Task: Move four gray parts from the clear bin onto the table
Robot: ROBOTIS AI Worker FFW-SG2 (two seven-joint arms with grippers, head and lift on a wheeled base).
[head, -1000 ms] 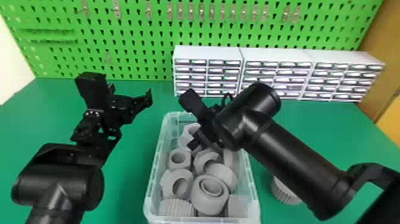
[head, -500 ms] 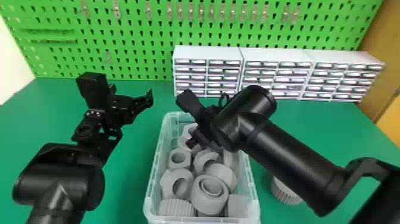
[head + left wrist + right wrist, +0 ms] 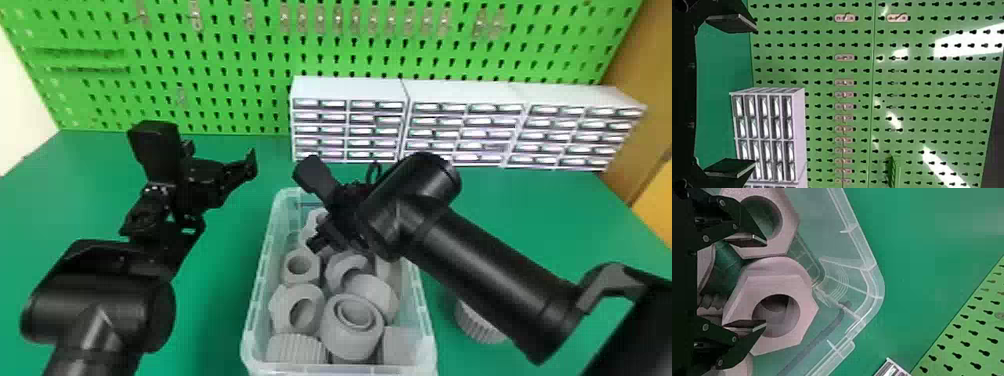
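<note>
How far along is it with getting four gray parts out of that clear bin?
Looks far from done: one gray part sits on the table, right of the bin; the arm might hide more. In hand: nothing; the right pincer is open over the bin, the left pincer open and empty. Left: probably three, from the many other parts in the bin.

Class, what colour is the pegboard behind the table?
The pegboard is bright green with rows of dark holes, seen best in the head view.
</note>
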